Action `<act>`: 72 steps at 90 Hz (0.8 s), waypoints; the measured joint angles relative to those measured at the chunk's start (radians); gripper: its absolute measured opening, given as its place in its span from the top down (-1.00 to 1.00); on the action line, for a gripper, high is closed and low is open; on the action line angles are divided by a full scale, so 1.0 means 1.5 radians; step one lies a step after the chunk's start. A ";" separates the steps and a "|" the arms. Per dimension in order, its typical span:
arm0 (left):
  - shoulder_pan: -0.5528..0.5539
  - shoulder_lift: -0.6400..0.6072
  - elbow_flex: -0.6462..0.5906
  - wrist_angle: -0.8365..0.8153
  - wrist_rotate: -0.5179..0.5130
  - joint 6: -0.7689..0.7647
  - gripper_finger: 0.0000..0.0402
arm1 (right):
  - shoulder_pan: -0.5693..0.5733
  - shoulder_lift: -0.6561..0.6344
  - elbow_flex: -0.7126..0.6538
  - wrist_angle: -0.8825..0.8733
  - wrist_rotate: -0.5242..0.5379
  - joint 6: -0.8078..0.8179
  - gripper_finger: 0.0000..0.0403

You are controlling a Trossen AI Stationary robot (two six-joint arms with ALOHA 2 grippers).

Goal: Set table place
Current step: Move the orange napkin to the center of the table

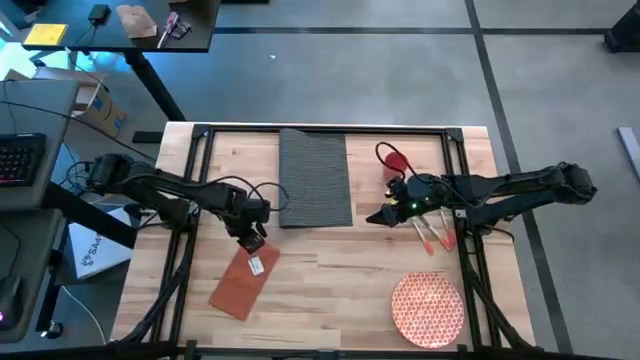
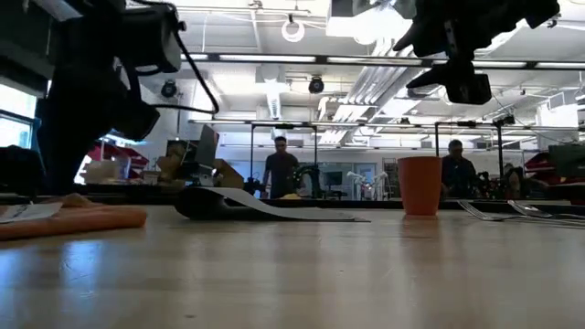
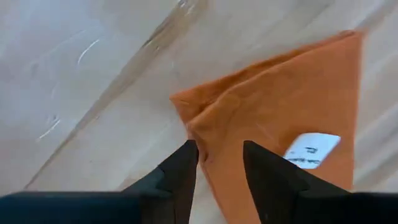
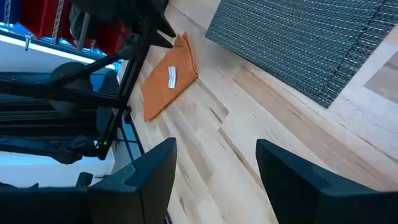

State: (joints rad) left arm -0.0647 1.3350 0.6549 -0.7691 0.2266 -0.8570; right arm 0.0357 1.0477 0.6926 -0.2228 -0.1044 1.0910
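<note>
The bench (image 1: 330, 260) carries a scattered place setting. The placemat (image 1: 315, 178) lies at upper centre of the high view, the cup (image 1: 397, 162) to its right, the utensils (image 1: 432, 232) beside that, and the plate (image 1: 428, 308) at lower right. The napkin (image 1: 243, 280) lies at lower left. The left end effector (image 3: 219, 163) hovers released over the napkin's upper corner, fingers straddling a fold. The cloth is soft and light and will likely drape; that raised corner is the sensible hold. The right end effector (image 4: 214, 171) hangs released between placemat and utensils. Contact with the cloth cannot be confirmed, and the low view hides the plate.
</note>
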 joint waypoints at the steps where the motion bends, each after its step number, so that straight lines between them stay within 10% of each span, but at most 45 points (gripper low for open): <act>1: 0.000 0.000 -0.003 0.003 0.000 -0.002 0.45 | 0.000 0.000 0.000 -0.001 0.000 0.000 -0.01; 41: -0.003 -0.002 0.029 0.026 -0.018 0.017 0.98 | 0.000 0.000 0.000 -0.003 0.004 -0.006 -0.01; 72: 0.019 -0.037 0.355 -0.210 -0.019 0.178 1.00 | 0.000 0.000 0.000 -0.003 0.017 -0.011 -0.01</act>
State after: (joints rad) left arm -0.0364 1.2797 1.1881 -1.0834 0.1980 -0.5895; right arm 0.0357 1.0477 0.6926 -0.2272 -0.0785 1.0750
